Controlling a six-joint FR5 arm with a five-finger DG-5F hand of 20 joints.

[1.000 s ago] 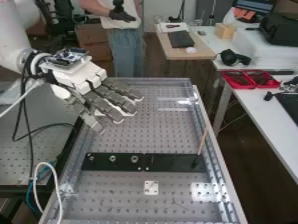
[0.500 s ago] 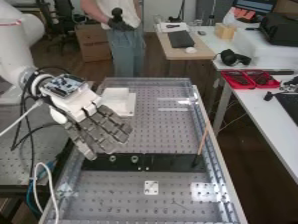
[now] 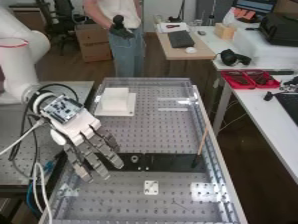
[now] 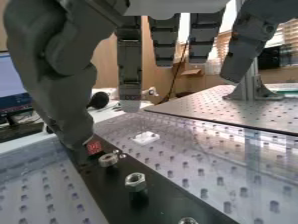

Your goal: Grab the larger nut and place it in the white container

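Perforated worktop (image 3: pixel 149 131), black strip (image 3: pixel 171 162) across it — what seems the larger nut (image 4: pixel 108 160) sits there near the spread, empty hand (image 3: pixel 110 157). Likely rigid, slippery — best pinched across opposite flats.

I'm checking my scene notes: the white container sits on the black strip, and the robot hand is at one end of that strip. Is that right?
No: the high view shows the white container standing apart from the black strip. The robot hand is at one end of that strip.
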